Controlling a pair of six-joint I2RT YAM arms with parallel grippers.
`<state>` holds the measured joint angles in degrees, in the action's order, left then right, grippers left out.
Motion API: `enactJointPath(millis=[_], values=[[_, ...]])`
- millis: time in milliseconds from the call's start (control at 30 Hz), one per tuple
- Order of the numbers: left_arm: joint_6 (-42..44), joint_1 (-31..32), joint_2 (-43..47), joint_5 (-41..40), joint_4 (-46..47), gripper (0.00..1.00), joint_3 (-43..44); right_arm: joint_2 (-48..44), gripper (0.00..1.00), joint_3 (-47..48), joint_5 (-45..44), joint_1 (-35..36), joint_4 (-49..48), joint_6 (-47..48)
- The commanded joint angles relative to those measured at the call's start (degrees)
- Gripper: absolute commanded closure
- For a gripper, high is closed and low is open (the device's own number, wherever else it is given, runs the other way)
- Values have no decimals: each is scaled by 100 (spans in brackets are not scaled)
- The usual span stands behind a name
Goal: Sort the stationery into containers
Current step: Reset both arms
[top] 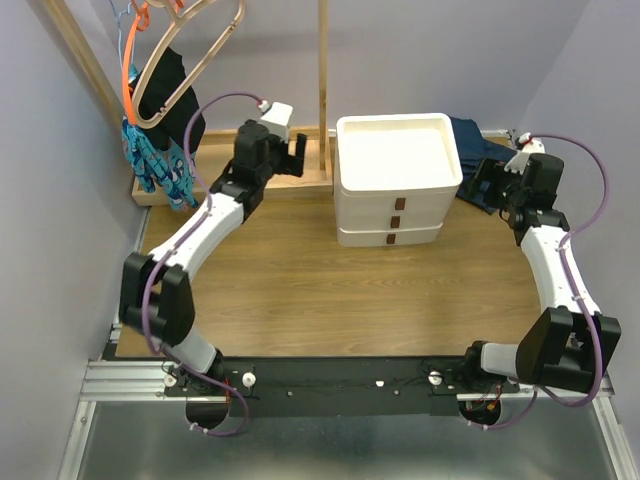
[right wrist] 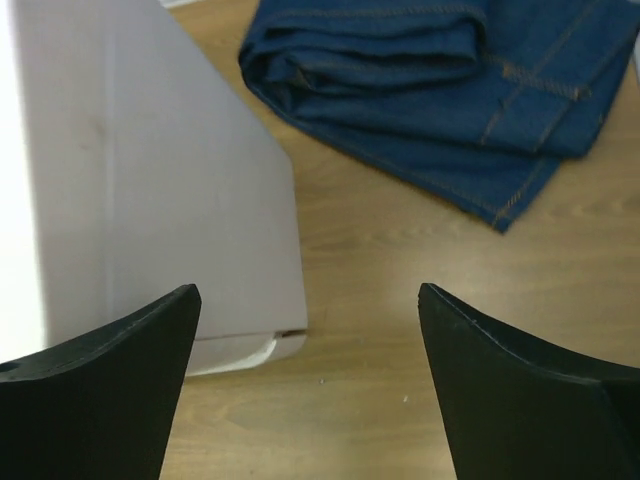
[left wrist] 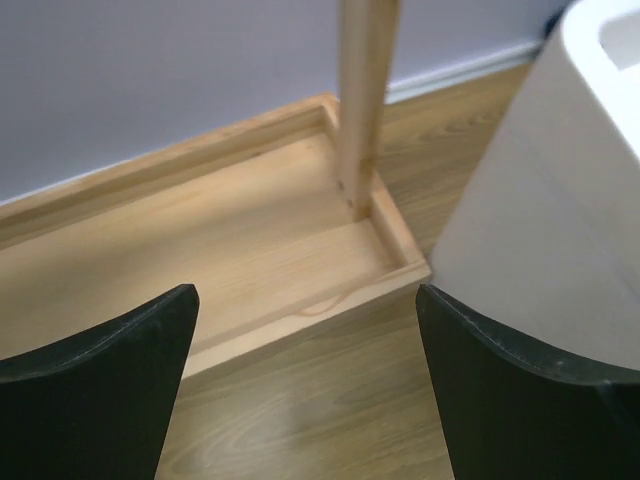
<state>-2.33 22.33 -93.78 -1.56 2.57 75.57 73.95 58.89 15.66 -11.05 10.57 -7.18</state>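
White three-drawer unit (top: 352, 200), brown pull tabs (top: 396, 205), drawers shut. Left gripper (left wrist: 305, 290) spread wide above wooden rack base (left wrist: 200, 250); right gripper (right wrist: 308, 290) spread wide between unit and folded jeans (right wrist: 450, 90).

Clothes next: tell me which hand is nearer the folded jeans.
Right. The right hand is beside the jeans; the left hand is across the drawer unit, by the wooden rack base.

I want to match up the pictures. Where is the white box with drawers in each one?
Top view: the white drawer box sits in the middle, toward the back.
Left wrist view: its plain side fills the right edge.
Right wrist view: its plain side fills the left part.
Shared landmark: the wooden table under the box shows in all three.
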Motion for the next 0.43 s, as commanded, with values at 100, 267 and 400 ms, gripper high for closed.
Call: enactJointPath(millis=[100,267,400], values=[[66,-228,1264,-345,-494,1,-1087,-284,0,-62,-1336,-11,1140,-793],[22,-325,1511,-152,-521,1,-1589,-522,0,-1,-1794,-11,1360,-820],[-57,-396,1512,33,-406,1,-1695,-671,0,52,-1926,-11,1615,-838]])
